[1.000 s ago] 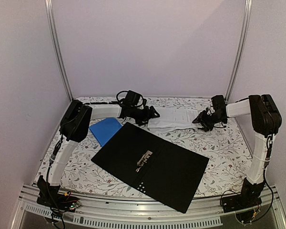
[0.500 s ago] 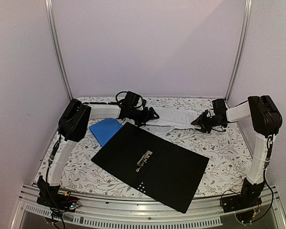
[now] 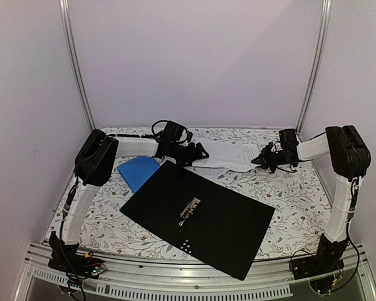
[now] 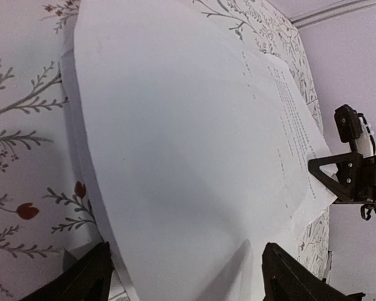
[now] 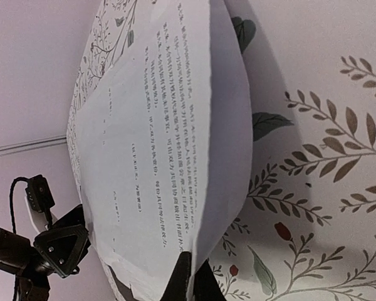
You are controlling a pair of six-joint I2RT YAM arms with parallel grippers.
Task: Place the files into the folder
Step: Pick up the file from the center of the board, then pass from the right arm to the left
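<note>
Small blue folder (image 3: pixel 140 170) lies on floral tablecloth (image 3: pixel 288 188); lilac walls (image 3: pixel 200 63) behind.

The folder (image 3: pixel 225 219) lies open and askew at the middle of the worktop (image 3: pixel 294 194), black inside up, metal clip (image 3: pixel 189 208) at its spine; the files (image 3: pixel 232 153) (white, densely printed) bow upward near the worktop's far edge

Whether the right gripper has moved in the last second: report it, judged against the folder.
Yes, slightly. In the top view the right gripper, pinching the files, has moved a little left, nearer the folder, which has stayed put.
</note>
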